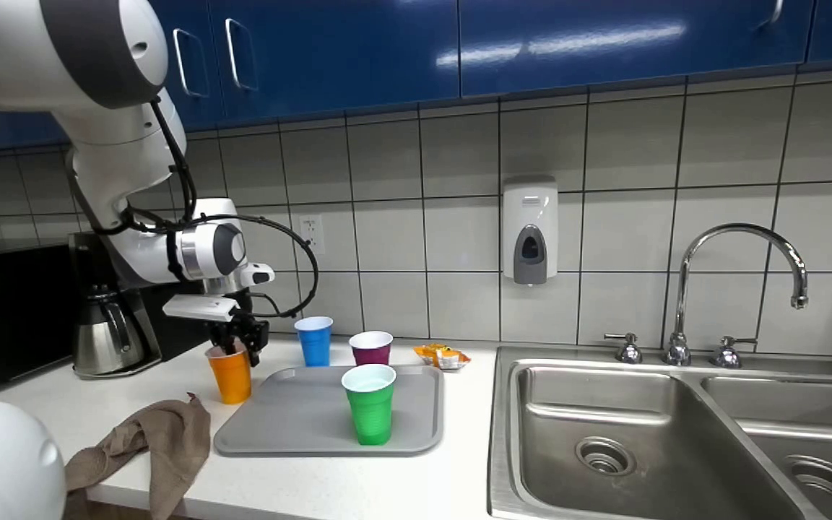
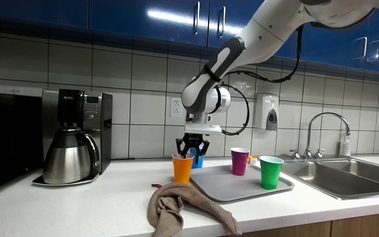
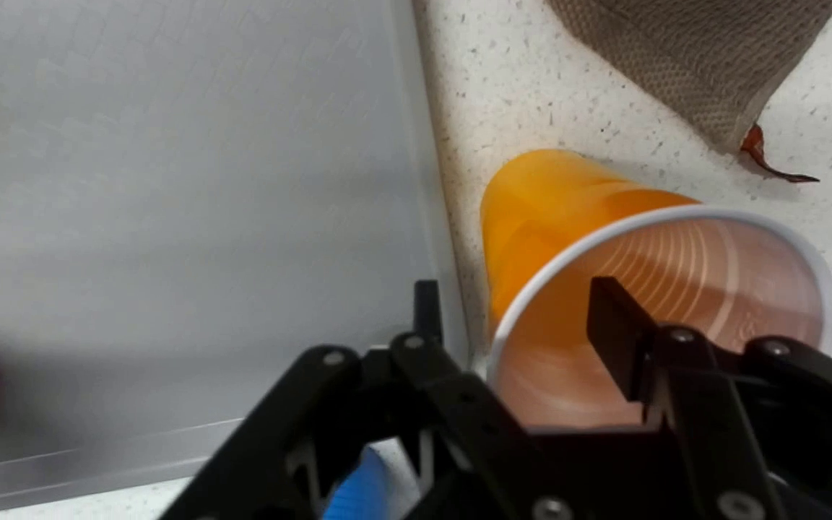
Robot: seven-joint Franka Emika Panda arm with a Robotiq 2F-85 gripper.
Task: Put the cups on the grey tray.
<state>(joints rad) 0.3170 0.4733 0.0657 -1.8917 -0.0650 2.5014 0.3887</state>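
Observation:
The orange cup stands upright on the counter just outside the tray's edge; it also shows in an exterior view and the wrist view. My gripper is open at its rim, one finger inside the cup, the other outside on the tray side. Both fingers look apart from the cup wall. The gripper also shows in both exterior views. The grey tray holds the green cup and the purple cup. The blue cup stands on the counter behind the tray.
A brown cloth lies beside the orange cup, over the counter's front edge. An orange snack packet lies behind the tray near the tiled wall. A coffee maker stands on one side, the sink on the other.

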